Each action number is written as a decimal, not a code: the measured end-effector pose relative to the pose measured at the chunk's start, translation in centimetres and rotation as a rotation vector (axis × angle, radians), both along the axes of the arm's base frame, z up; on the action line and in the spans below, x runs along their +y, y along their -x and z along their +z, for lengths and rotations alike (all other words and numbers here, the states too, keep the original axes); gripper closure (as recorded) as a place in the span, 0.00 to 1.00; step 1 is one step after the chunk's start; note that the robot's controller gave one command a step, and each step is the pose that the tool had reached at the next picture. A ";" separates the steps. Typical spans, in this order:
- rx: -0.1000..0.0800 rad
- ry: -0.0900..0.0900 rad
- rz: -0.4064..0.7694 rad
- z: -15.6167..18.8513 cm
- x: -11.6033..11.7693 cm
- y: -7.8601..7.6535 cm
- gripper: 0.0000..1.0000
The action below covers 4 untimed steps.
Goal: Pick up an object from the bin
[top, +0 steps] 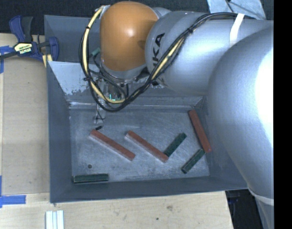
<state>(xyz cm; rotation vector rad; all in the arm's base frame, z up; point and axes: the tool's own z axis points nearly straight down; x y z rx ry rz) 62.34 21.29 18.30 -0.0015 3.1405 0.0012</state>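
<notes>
My gripper (98, 120) hangs under the wrist at the bin's back left, its tip just above the floor. A reddish-brown flat bar (111, 144) lies slanted right below and in front of it, its upper left end nearest the tip. A second reddish-brown bar (146, 146) lies parallel a little to the right, and a dark green bar (175, 144) touches its right end. Nothing shows held in the gripper.
A third reddish-brown bar (199, 130) leans along the right wall, with another dark green bar (192, 161) below it. One more green bar (90, 178) lies flat at the front left wall. The arm covers the bin's back right.
</notes>
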 end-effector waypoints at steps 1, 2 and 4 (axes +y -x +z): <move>-0.002 -0.001 0.000 0.1 0.0 -0.1 0.00; -0.001 0.001 0.236 1.7 0.1 0.1 0.00; -0.006 0.000 0.374 -8.4 -8.9 4.9 0.00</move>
